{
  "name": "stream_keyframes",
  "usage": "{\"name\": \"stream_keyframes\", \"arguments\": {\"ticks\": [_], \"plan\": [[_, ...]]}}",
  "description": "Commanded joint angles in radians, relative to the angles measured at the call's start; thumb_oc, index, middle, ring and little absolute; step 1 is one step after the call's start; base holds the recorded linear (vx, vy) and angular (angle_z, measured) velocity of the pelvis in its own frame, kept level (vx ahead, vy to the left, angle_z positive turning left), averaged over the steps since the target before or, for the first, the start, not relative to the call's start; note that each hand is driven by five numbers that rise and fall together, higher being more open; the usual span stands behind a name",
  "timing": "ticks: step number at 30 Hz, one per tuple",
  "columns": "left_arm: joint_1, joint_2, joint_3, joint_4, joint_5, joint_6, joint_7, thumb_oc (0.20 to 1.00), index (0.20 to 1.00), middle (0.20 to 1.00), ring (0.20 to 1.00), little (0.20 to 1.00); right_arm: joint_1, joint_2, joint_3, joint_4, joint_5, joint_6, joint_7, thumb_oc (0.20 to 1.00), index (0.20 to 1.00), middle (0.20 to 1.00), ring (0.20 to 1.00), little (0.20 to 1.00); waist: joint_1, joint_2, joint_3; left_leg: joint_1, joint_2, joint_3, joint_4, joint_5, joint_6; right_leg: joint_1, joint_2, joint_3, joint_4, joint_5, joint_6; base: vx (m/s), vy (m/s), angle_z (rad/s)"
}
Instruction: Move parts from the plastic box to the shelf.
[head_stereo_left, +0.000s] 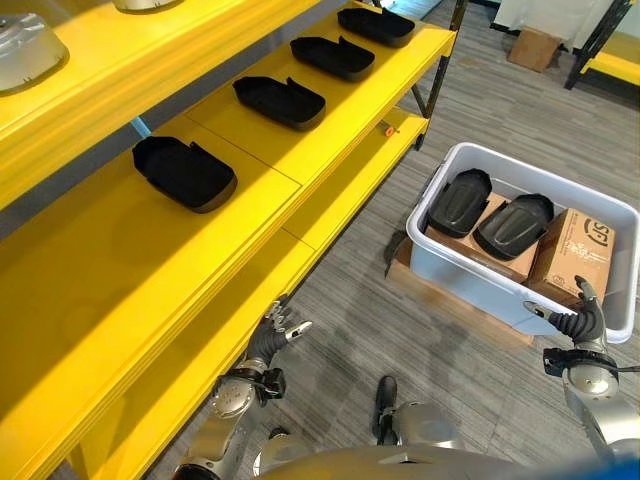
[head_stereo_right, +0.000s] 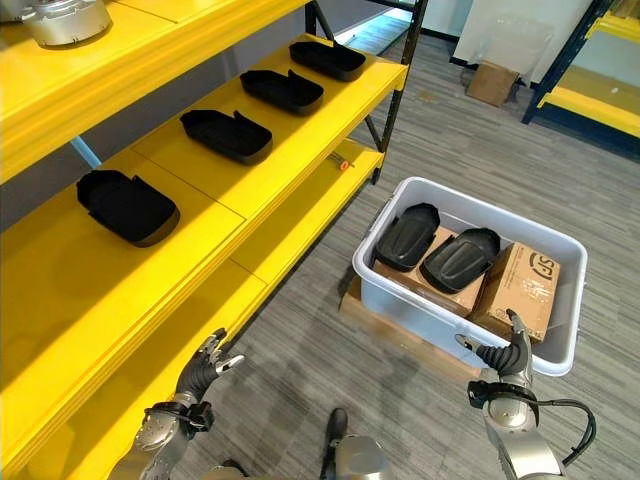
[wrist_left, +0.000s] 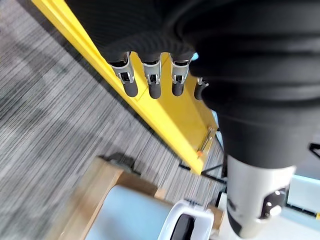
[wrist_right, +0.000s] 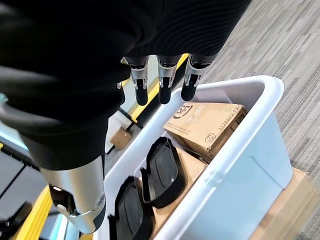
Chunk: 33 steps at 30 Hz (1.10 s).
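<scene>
So, going left to right: the yellow shelf already carries four black parts in a row, the nearest one sitting at the left end with lots of bare yellow in front of it. The left hand hangs low beside the shelf's lower edge, fingers loosely spread, holding nothing. Over to the right, the plastic box sits on a cardboard box on the floor, and two more black parts lie side by side on cardboard boxes packed inside it. The right hand hovers just at the box's near rim, fingers relaxed and straight, also empty.

What could go wrong, as I see it: the parts look smooth and domed, so a grab from the top could slip. They also rest on cardboard, maybe slightly tilted (hard to tell from here), so a nudge might slide one down against the wall. Reaching over the rim could also bump the box.
</scene>
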Motion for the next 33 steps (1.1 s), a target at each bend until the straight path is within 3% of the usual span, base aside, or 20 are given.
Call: {"name": "stream_keyframes", "arguments": {"ticks": [1,6,10,12,13,14,16,18,20,22,24,27,29,33], "plan": [[0.028,0.049,-0.011,-0.089,0.031,-0.03,-0.043,1.0,1.0,1.0,1.0,1.0,-0.042,0.041,-0.04,-0.017,-0.028,-0.021,-0.07,1.0,1.0,1.0,1.0,1.0,0.0,-0.079,0.002,-0.085,-0.038,0.004,-0.037,0.051,-0.008,0.099,-0.126,-0.048,-0.023,0.028,0.101,-0.01,-0.184,-0.11],[-0.037,0.057,-0.061,-0.123,0.043,-0.061,-0.04,1.0,1.0,1.0,1.0,1.0,-0.055,0.043,-0.054,-0.001,-0.02,-0.038,-0.061,1.0,1.0,1.0,1.0,1.0,-0.043,-0.058,0.005,-0.086,-0.012,0.007,-0.046,0.091,-0.032,0.066,-0.102,-0.024,-0.002,0.006,0.072,-0.02,-0.218,-0.23],[-0.116,0.06,-0.089,-0.17,0.023,-0.083,0.04,1.0,1.0,1.0,1.0,1.0,-0.088,0.019,-0.037,0.0,-0.034,-0.056,0.009,1.0,1.0,1.0,1.0,1.0,-0.065,-0.037,-0.005,-0.068,0.017,-0.024,-0.067,0.154,-0.073,0.039,-0.074,0.005,0.029,-0.028,0.042,0.02,-0.306,-0.42],[-0.134,0.059,-0.084,-0.171,0.027,-0.091,0.063,1.0,1.0,1.0,1.0,1.0,-0.103,0.009,-0.019,-0.001,-0.033,-0.073,0.029,1.0,1.0,1.0,1.0,1.0,-0.063,-0.038,-0.013,-0.062,0.023,-0.066,-0.063,0.173,-0.085,0.034,-0.061,0.026,0.03,-0.033,0.034,0.05,-0.206,-0.42],[-0.141,0.059,-0.073,-0.171,0.014,-0.095,0.078,1.0,1.0,1.0,1.0,1.0,-0.113,0.01,-0.007,-0.006,-0.032,-0.078,0.052,1.0,1.0,1.0,1.0,1.0,-0.057,-0.041,-0.02,-0.066,0.02,-0.131,-0.054,0.177,-0.089,0.029,-0.049,0.058,0.028,-0.033,0.028,0.08,-0.17,-0.63],[-0.14,0.062,-0.06,-0.17,0.007,-0.096,0.091,1.0,1.0,1.0,1.0,1.0,-0.124,0.011,0.008,-0.006,-0.047,-0.089,0.074,1.0,1.0,1.0,1.0,1.0,-0.045,-0.043,-0.025,-0.073,0.005,-0.209,-0.037,0.168,-0.085,0.028,-0.04,0.092,0.022,-0.031,0.023,0.12,-0.155,-0.66],[-0.117,0.061,-0.022,-0.16,-0.005,-0.1,0.134,1.0,1.0,1.0,1.0,1.0,-0.136,0.01,0.044,-0.016,-0.073,-0.109,0.125,1.0,1.0,1.0,1.0,1.0,-0.013,-0.048,-0.024,-0.099,-0.071,-0.39,0.022,0.117,-0.054,0.037,-0.028,0.182,0.001,-0.015,0.02,0.12,-0.097,-1.12],[-0.1,0.057,0.013,-0.156,-0.007,-0.092,0.133,1.0,1.0,1.0,1.0,1.0,-0.126,0.013,0.056,-0.04,-0.066,-0.1,0.153,1.0,1.0,1.0,1.0,1.0,0.005,-0.053,-0.023,-0.122,-0.148,-0.439,0.039,0.072,-0.009,0.044,-0.025,0.222,-0.03,0.021,0.02,0.08,-0.101,-1.98],[-0.075,0.058,0.055,-0.152,-0.005,-0.082,0.095,1.0,1.0,1.0,1.0,1.0,-0.096,0.023,0.055,-0.067,-0.078,-0.096,0.168,1.0,1.0,1.0,1.0,1.0,0.014,-0.054,-0.027,-0.12,-0.202,-0.44,0.013,0.029,0.013,0.063,-0.02,0.235,-0.064,0.043,0.033,0.14,-0.065,-1.29],[-0.057,0.058,0.077,-0.149,0.007,-0.071,0.062,1.0,1.0,1.0,1.0,1.0,-0.065,0.039,0.056,-0.088,-0.092,-0.094,0.168,1.0,1.0,1.0,1.0,1.0,0.019,-0.053,-0.036,-0.137,-0.225,-0.413,-0.029,0.031,0.014,0.076,-0.019,0.223,-0.089,0.056,0.045,0.12,-0.029,-0.36],[-0.049,0.06,0.082,-0.145,0.011,-0.074,0.048,1.0,1.0,1.0,1.0,1.0,-0.052,0.043,0.06,-0.098,-0.085,-0.092,0.17,1.0,1.0,1.0,1.0,1.0,0.023,-0.051,-0.033,-0.147,-0.231,-0.415,-0.053,0.045,0.01,0.093,-0.016,0.222,-0.1,0.058,0.049,0.11,0.014,0.33],[-0.041,0.052,0.085,-0.121,0.027,-0.09,0.047,1.0,1.0,1.0,1.0,1.0,-0.031,0.062,0.091,-0.115,-0.026,-0.092,0.184,1.0,1.0,1.0,1.0,1.0,0.05,-0.05,-0.021,-0.23,-0.208,-0.477,-0.09,0.14,-0.014,0.143,-0.007,0.256,-0.109,0.045,0.041,0.25,0.095,-0.07],[-0.041,0.05,0.092,-0.115,0.028,-0.092,0.056,1.0,1.0,1.0,1.0,1.0,-0.041,0.068,0.104,-0.124,-0.025,-0.089,0.202,1.0,1.0,1.0,1.0,1.0,0.061,-0.05,-0.023,-0.228,-0.219,-0.519,-0.098,0.126,-0.004,0.149,-0.008,0.277,-0.097,0.035,0.039,0.19,0.157,-1.09],[-0.066,0.048,0.087,-0.094,0.052,-0.078,0.023,1.0,1.0,1.0,1.0,1.0,-0.041,0.076,0.116,-0.136,0.008,-0.076,0.212,1.0,1.0,1.0,1.0,1.0,0.051,-0.046,-0.041,-0.162,-0.235,-0.515,-0.133,0.096,0.017,0.147,-0.007,0.277,-0.086,0.032,0.043,0.12,0.149,-0.64]]}}
